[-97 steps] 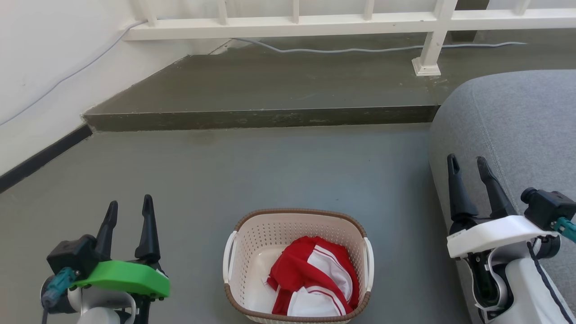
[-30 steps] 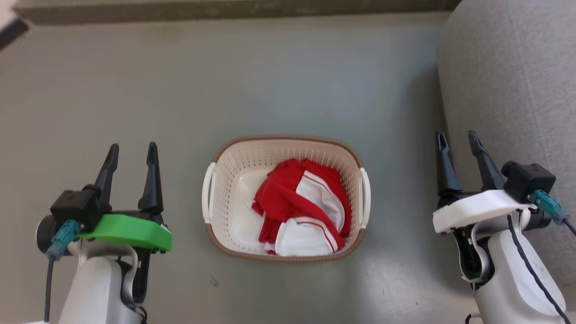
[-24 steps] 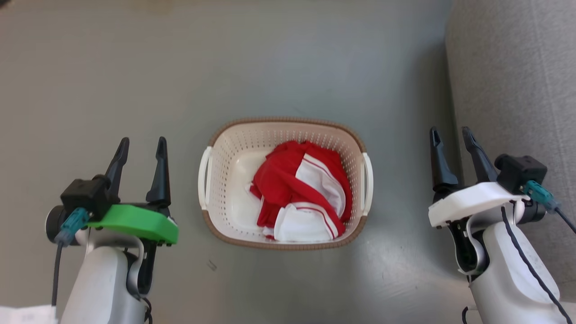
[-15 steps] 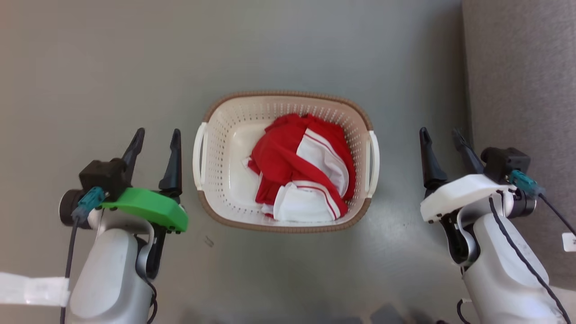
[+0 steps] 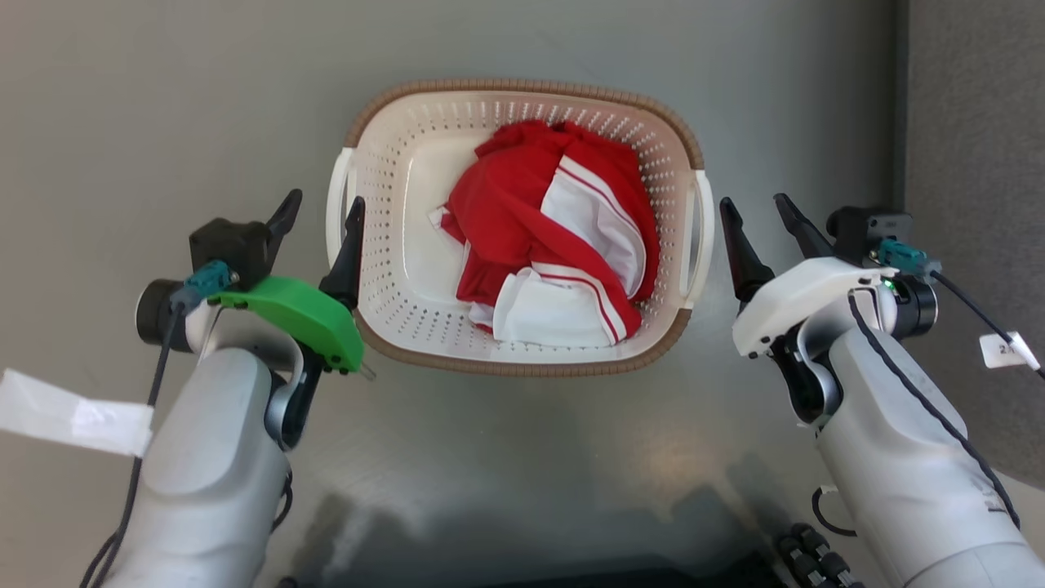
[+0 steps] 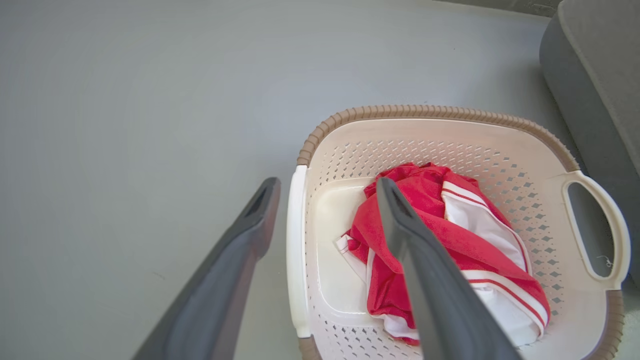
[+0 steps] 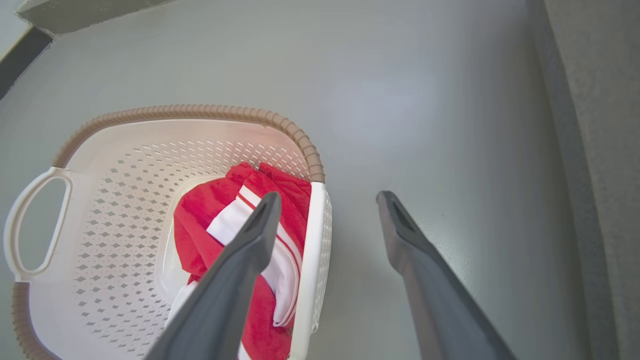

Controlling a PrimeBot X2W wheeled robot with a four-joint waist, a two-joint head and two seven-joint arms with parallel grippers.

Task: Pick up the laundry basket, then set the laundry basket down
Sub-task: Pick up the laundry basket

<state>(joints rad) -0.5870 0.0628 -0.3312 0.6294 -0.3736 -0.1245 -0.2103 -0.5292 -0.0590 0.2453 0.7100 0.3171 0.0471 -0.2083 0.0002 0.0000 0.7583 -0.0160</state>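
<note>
The laundry basket [image 5: 522,85], cream perforated plastic with a brown woven-look rim, stands on the grey floor with a red and white garment [image 5: 547,237] inside. My left gripper [image 5: 325,200] is open at the basket's left handle [image 5: 333,196]. In the left wrist view that handle [image 6: 295,250] lies between my left gripper's [image 6: 327,182] fingers, and the basket's rim [image 6: 425,110] runs beyond. My right gripper [image 5: 752,201] is open just right of the right handle [image 5: 704,237]. In the right wrist view the gripper [image 7: 328,196] straddles this handle [image 7: 312,240]. Contact cannot be told.
A grey sofa [image 5: 980,163] rises close on the right, right beside my right arm, and also shows in the wrist views [image 6: 590,75] [image 7: 590,100]. A dark skirting [image 7: 20,60] and a step's edge [image 7: 75,10] lie past the basket. Bare floor spreads left.
The head camera has tilted down, so the basket sits higher in the picture. Both open grippers have closed in on the basket's side handles from either side.
</note>
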